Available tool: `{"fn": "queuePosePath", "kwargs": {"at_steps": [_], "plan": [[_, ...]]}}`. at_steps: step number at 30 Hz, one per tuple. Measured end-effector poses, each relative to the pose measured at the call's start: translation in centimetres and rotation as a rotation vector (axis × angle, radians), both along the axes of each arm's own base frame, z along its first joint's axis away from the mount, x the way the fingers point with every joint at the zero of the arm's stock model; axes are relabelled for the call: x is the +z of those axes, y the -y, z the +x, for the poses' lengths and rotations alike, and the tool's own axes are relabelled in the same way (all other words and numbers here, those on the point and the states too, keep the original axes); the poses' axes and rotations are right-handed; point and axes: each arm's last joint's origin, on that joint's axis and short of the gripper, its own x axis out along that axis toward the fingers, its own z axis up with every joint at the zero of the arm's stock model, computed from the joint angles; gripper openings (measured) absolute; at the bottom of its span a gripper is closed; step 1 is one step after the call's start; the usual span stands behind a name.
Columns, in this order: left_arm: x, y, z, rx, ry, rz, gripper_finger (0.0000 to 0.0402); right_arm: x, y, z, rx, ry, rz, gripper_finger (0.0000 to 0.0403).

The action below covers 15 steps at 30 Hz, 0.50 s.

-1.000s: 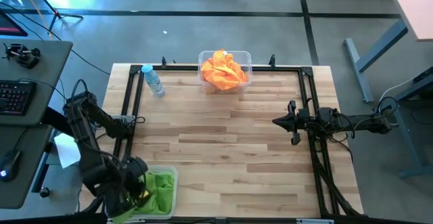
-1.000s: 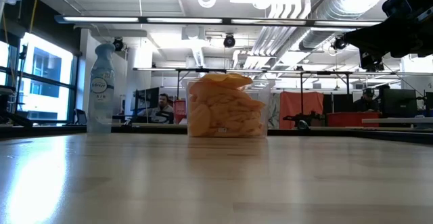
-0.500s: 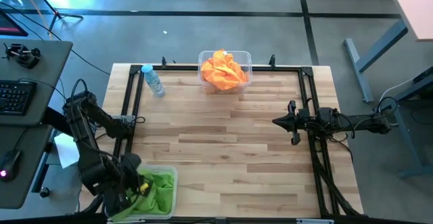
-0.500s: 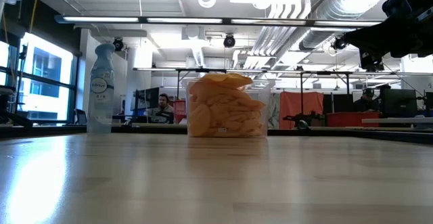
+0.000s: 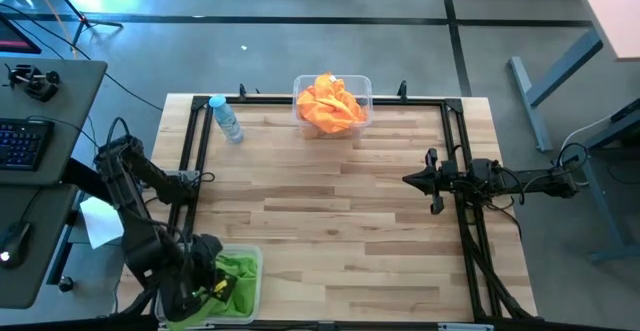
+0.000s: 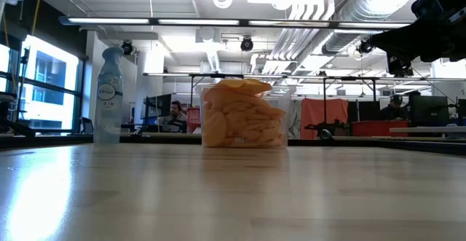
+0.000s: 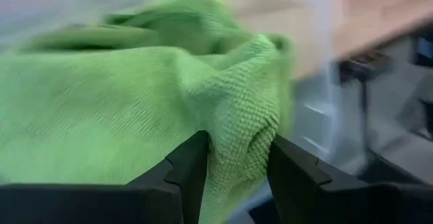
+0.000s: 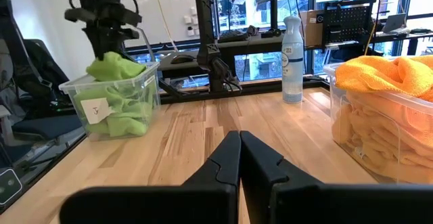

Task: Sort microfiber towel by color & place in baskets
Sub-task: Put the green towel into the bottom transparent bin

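A green microfiber towel point(image 7: 169, 95) sits loose between the part-open fingers of the left gripper point(image 5: 205, 276) directly over the near-left basket point(image 8: 152, 78), which already holds green cloth; the orange towels point(image 5: 331, 102) fill the far basket point(image 5: 366, 88), so the placing step looks nearly finished. The next move calls for closing the fingers and lifting straight up clear of the rim, which lies close to the table's near-left corner. The right gripper point(image 5: 410, 179) waits with fingers together above the bare wooden table point(image 5: 340, 221), leaving ample room.
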Motion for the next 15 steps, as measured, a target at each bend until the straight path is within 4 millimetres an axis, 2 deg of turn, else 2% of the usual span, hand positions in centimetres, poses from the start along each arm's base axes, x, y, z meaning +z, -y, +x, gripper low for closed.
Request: {"fn": "queuePosePath", "kwargs": {"at_steps": [4, 7, 10, 12, 14, 15], "plan": [[-0.2, -0.8, -0.8, 0.068, -0.115, 0.038, 0.0131, 0.0, 0.0, 0.0, 0.0, 0.0, 0.0, 0.0], [-0.2, -0.7, -0.9, -0.006, -0.137, 0.034, 0.0131, 0.0, 0.0, 0.0, 0.0, 0.0, 0.0, 0.0], [-0.4, -1.7, -1.5, -0.021, -0.216, 0.137, 0.0131, 0.0, 0.0, 0.0, 0.0, 0.0, 0.0, 0.0], [-0.4, -2.4, -2.0, 0.04, -0.268, 0.197, 0.0131, 0.0, 0.0, 0.0, 0.0, 0.0, 0.0, 0.0], [-0.4, -2.5, -1.7, 0.048, -0.266, 0.183, 0.0131, 0.0, 0.0, 0.0, 0.0, 0.0, 0.0, 0.0], [-0.4, -2.0, -1.3, -0.02, -0.231, 0.141, 0.0131, 0.0, 0.0, 0.0, 0.0, 0.001, 0.0, 0.0]]}}
